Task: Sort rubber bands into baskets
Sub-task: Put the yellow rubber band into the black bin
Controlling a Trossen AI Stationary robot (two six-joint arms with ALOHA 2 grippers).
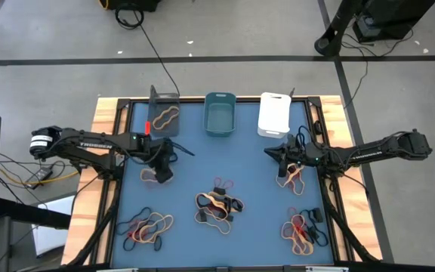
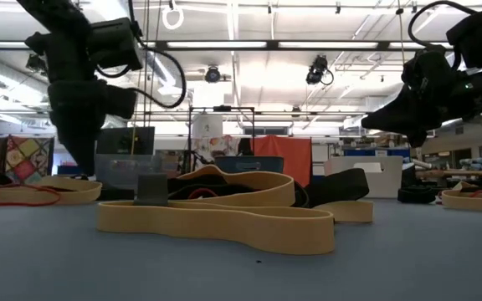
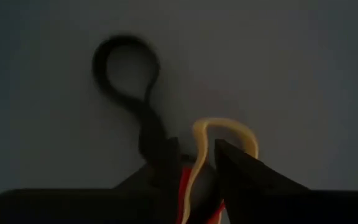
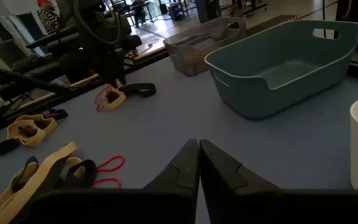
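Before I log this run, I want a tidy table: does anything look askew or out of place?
Nothing looks damaged or spilled. The white basket sits slightly turned compared with the teal basket beside it. The rubber bands lie in loose mixed heaps on the mat, unsorted, except a tan band already in the dark grey basket.

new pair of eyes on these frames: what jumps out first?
Three baskets lined along the far edge: dark grey with a tan band inside, teal, white. Piles of rubber bands dot the blue mat, the biggest at centre. The left gripper is above a small pile with nothing between its fingers; the right gripper is shut, empty.
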